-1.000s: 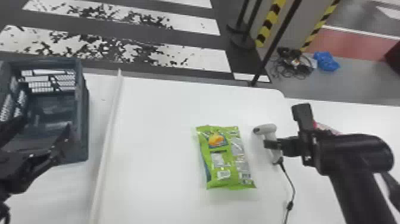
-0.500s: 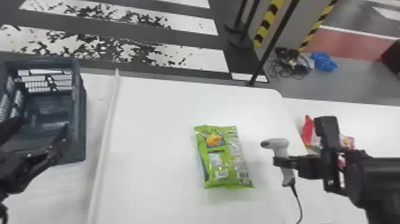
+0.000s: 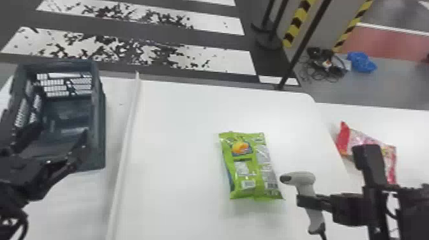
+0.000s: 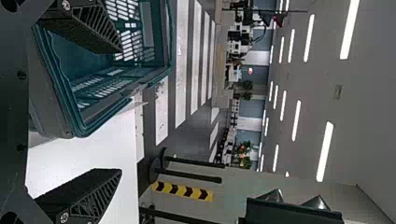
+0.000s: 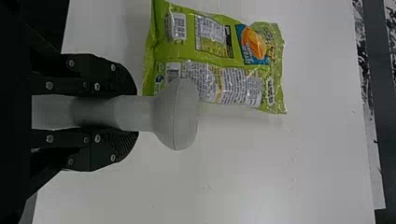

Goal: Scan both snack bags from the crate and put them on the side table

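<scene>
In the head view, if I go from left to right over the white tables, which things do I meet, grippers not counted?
Dark blue-grey plastic crate → long white raised strip → green snack bag → white handheld scanner → red and pink snack bag.

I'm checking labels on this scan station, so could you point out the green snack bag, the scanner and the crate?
Green snack bag [image 3: 255, 164], head view: middle of its upward face.
Scanner [image 5: 176, 114], right wrist view: its rounded head.
Crate [image 3: 99, 137], head view: its right-hand side wall.
</scene>
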